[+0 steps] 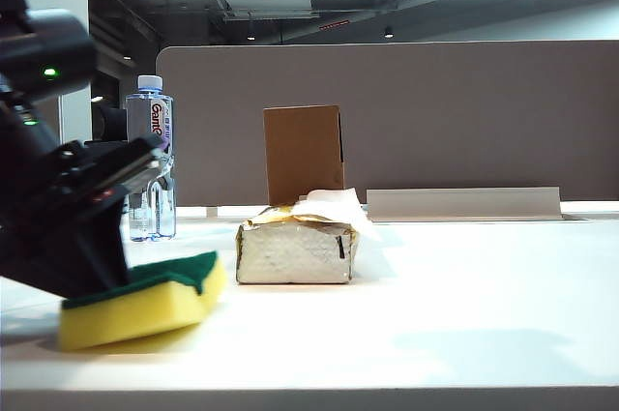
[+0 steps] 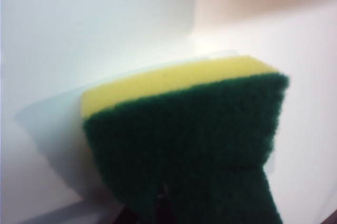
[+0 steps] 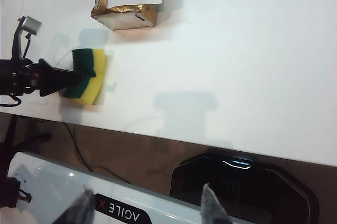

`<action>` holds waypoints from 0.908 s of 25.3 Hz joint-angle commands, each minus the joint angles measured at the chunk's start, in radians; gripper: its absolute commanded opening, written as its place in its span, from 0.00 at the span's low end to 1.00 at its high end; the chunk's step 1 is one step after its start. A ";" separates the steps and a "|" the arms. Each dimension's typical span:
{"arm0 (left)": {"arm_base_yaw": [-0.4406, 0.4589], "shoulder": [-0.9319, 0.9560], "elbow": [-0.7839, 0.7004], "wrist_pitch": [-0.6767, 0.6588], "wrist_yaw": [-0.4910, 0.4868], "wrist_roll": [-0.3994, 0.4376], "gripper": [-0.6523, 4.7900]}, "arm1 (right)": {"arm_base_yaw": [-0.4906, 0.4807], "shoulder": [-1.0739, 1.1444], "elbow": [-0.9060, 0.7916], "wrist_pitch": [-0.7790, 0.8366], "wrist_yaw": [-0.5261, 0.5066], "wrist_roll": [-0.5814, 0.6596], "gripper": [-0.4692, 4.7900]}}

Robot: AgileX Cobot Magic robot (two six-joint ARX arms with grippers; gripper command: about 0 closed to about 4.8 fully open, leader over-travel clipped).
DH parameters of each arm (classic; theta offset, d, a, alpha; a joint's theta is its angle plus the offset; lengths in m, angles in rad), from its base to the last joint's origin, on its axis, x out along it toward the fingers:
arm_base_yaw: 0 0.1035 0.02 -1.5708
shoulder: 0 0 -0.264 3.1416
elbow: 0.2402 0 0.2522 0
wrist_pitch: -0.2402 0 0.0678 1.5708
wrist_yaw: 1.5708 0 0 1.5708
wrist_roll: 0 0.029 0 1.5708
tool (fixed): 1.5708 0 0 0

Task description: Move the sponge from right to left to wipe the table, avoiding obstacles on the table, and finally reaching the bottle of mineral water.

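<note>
Left gripper [image 3: 79, 78] pinches the yellow foam sponge [image 1: 145, 300] (green scouring face up) at the white table's [image 1: 435, 324] near left — keep it flat, steering toward the clear plastic water bottle [image 1: 151, 160]; right gripper [image 3: 145, 205] hangs spread, well back.

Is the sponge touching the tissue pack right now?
Apart. The right wrist view shows bare table between the sponge, held by the left tool, and the tissue pack.
</note>
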 commanded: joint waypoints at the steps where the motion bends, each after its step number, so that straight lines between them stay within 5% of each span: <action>1: 0.075 -0.026 -0.067 -0.073 -0.083 0.023 0.11 | 0.000 -0.002 0.004 0.008 -0.002 -0.001 0.58; 23: 0.546 -0.182 -0.125 -0.222 0.053 0.250 0.11 | 0.000 -0.001 0.004 0.010 -0.022 0.000 0.58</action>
